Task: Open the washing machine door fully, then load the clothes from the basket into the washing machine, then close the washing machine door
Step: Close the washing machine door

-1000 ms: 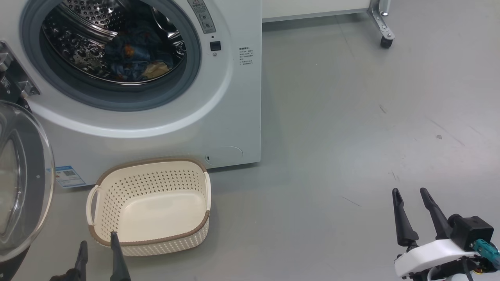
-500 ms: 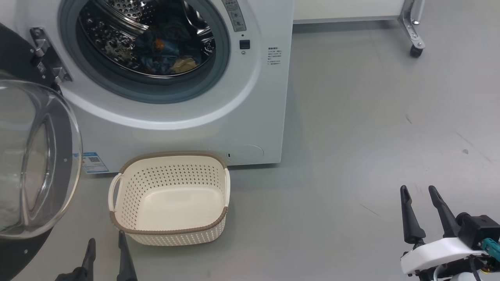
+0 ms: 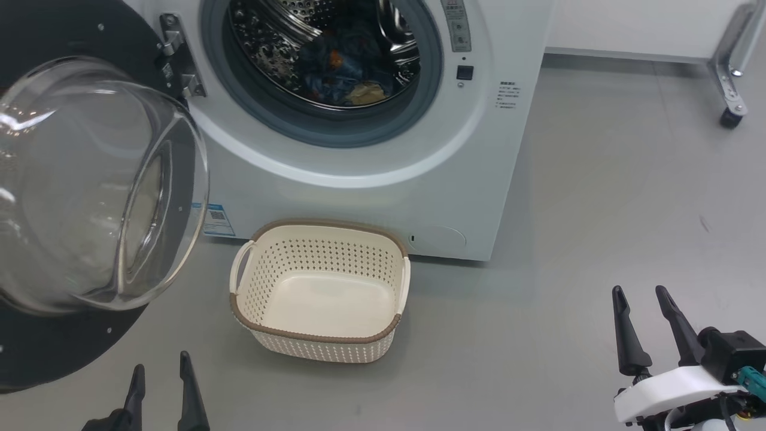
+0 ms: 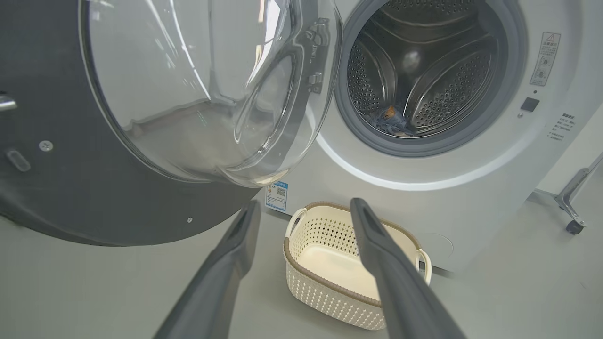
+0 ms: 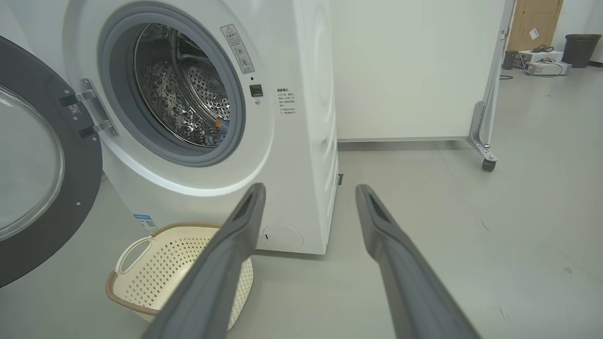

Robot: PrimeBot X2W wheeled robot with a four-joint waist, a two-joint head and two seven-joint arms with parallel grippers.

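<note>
Clothes (image 3: 335, 81) lie in the washing machine (image 3: 359, 197), basket (image 3: 311, 336) empty, my left gripper (image 3: 161, 360) and right gripper (image 3: 638, 290) wide and bare, door (image 3: 54, 353) not yet closed.

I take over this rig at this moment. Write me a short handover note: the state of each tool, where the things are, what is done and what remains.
Left tool: open, empty, low beside the open door.
Right tool: open, empty, over bare floor to the right.
Washing machine door: stands wide open on its left hinge.
Clothes: inside the drum.
Basket: empty, on the floor in front of the washing machine.
Done: door opened, clothes loaded.
Left: close the door.
</note>
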